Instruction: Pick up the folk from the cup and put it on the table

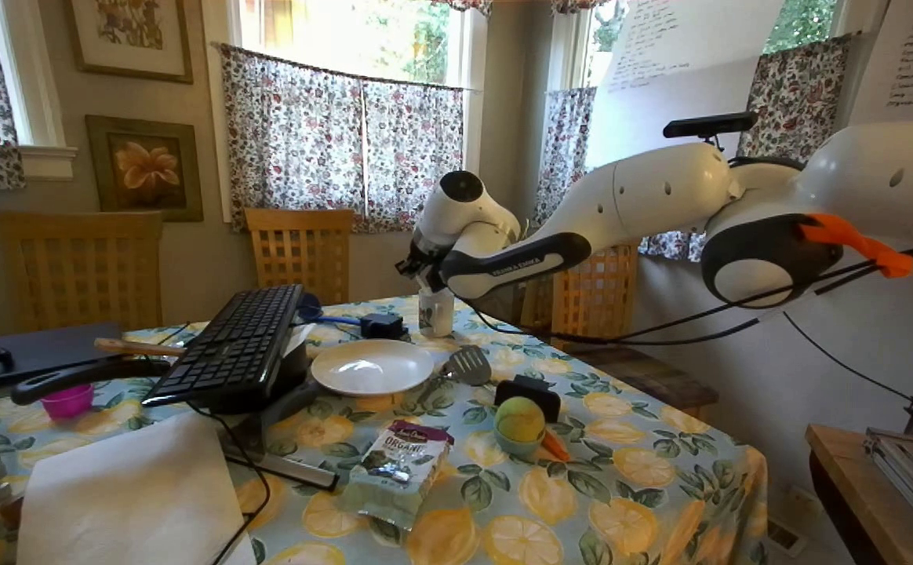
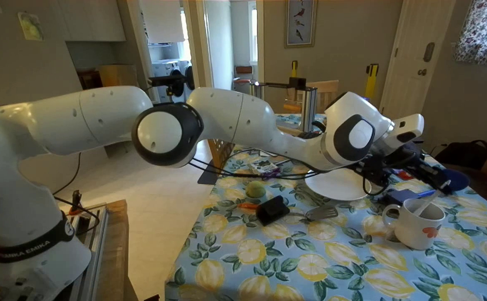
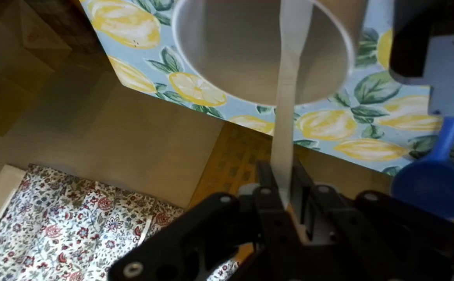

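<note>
The white cup (image 2: 413, 232) stands upright near the edge of the table (image 2: 306, 267), which has a lemon-print cloth. It also shows in an exterior view as a small pale cup (image 1: 435, 315) below the wrist. A pale fork (image 3: 286, 89) leans inside the cup, its handle rising past the rim; its head is out of sight. My gripper (image 3: 283, 175) is shut on the end of that handle, one finger on each side. In an exterior view the gripper (image 2: 445, 188) is just above the cup, with the fork (image 2: 426, 204) running down from it.
A blue spoon (image 3: 433, 187) and a black box (image 1: 383, 326) lie close to the cup. The white plate (image 1: 370, 367), a metal spatula (image 1: 468, 366), a black stand (image 2: 272, 210) and a snack bag (image 1: 400, 471) are farther off. A keyboard (image 1: 229, 345) is propped up beyond the plate.
</note>
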Motion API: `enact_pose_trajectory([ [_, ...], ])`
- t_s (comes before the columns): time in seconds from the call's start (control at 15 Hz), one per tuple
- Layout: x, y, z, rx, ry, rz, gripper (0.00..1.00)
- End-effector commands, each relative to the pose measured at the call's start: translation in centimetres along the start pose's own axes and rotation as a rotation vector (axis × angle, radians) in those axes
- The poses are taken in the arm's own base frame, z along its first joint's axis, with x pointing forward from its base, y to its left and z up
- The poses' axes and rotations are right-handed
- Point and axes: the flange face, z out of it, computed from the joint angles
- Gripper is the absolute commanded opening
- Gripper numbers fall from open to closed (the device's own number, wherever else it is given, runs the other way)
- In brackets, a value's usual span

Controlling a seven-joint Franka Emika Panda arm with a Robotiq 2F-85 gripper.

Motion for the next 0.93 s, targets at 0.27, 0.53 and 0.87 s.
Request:
enact_pose_trajectory([
  [0.27,5.4,-1.8,-5.3,-0.04,0.088,0.087,0.04],
  [0.53,7.4,-2.0,-7.4,-0.083,0.084,0.125,0.04],
  [0.87,8.1,-4.5,-9.5,0.089,-0.003,0.034,0.04],
])
